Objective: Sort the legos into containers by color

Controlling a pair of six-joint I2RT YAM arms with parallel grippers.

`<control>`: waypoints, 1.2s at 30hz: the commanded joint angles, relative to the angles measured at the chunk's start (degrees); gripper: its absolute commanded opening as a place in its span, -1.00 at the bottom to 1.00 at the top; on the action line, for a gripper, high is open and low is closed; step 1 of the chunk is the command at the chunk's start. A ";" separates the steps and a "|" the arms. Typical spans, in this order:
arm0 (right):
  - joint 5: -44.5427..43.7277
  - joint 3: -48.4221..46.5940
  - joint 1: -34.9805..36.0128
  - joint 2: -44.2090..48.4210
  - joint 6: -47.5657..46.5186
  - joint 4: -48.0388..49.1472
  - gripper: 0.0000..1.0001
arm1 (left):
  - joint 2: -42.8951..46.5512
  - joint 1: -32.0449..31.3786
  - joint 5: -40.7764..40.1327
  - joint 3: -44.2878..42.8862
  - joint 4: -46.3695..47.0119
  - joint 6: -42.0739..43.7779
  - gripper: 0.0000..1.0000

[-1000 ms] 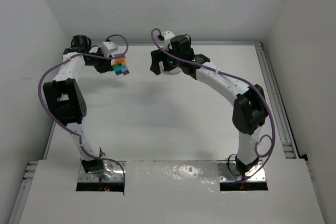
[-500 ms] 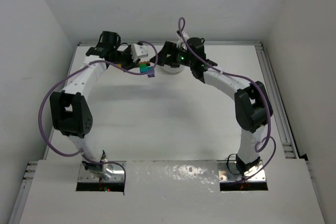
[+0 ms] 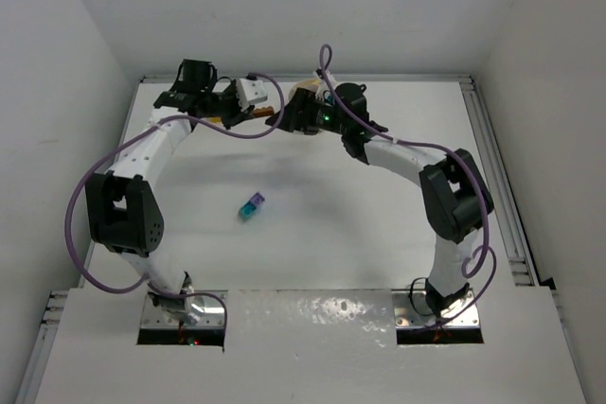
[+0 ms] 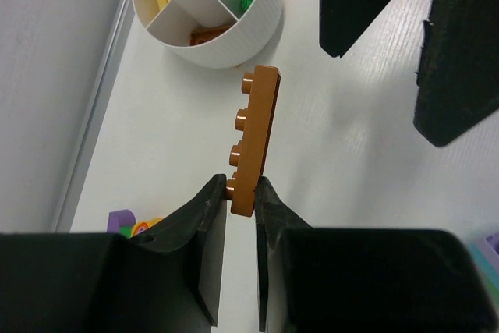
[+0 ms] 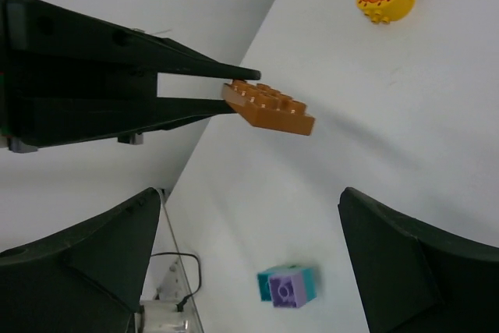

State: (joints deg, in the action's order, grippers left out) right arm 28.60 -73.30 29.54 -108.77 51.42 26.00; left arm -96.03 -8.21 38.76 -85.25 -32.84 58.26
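Pinching the orange plate (image 4: 256, 134) by its end with the left hand (image 4: 242, 193), right hand (image 5: 249, 224) gaping wide, empty. Probably needing levelling over the dish (image 4: 234, 48), where the orange brick (image 4: 209, 35) is sitting, before releasing.

The left hand (image 4: 242, 193) pinches one end of a flat brick (image 4: 256, 126), held edge-on above the surface (image 3: 360, 234) near its far edge. The dish (image 4: 234, 40) stands just beyond the brick's free end. To the right, the right hand (image 5: 249, 193) faces the brick with fingers spread, not touching it. A stacked pair of bricks (image 3: 252, 206) lies mid-surface, well apart from both hands.
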 commanded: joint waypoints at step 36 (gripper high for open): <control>-27.81 11.69 -8.18 25.01 -21.97 -28.55 0.95 | -20.52 -11.40 -30.33 -10.64 29.93 5.86 -1.00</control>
State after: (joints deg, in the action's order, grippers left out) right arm 2.35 -61.54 21.19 -86.65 31.73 -3.79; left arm -119.72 -20.14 10.00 -98.83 -9.80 46.70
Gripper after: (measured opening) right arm 0.973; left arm 0.147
